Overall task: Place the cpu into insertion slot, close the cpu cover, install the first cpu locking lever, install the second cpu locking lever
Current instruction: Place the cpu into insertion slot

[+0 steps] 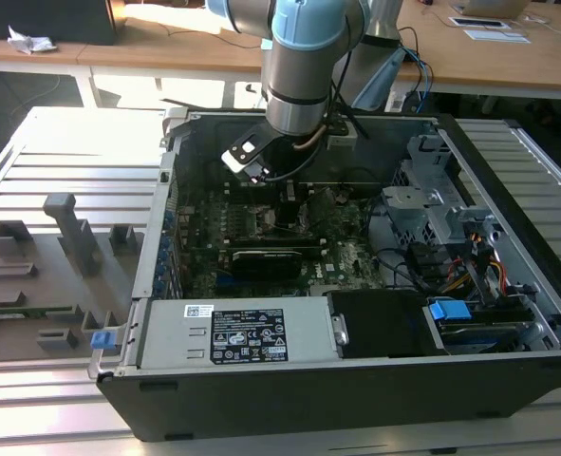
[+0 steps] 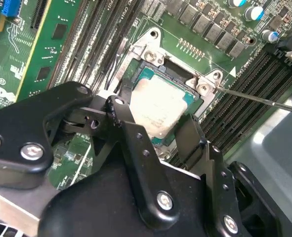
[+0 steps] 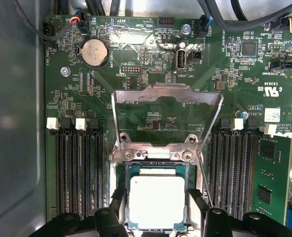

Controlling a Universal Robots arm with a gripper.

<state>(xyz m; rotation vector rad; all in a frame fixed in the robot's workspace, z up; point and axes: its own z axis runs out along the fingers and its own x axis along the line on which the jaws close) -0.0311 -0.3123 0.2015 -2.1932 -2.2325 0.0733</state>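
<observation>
The cpu [image 3: 157,200] [image 2: 160,106], a square chip with a silver-grey top, lies flat inside the dark-framed insertion slot [image 3: 155,166] [image 2: 158,64] on the green board. My gripper [image 3: 156,198] [image 2: 153,121] reaches down into the open computer case [image 1: 288,195]. One black finger [image 3: 117,200] and the other stand against two opposite edges of the chip. The cpu cover [image 3: 165,93], a grey metal frame with a cut-out centre, stands swung up and open beyond the slot. A thin wire locking lever [image 2: 254,98] sticks out unlatched beside the slot.
Black memory slots [image 3: 81,173] [image 3: 229,168] run along both sides of the socket. A coin battery [image 3: 95,53] sits farther along the board. The power supply [image 1: 233,332] and drive cage [image 1: 432,209] crowd the case. A grey fixture tray [image 1: 43,275] lies at the exterior view's left.
</observation>
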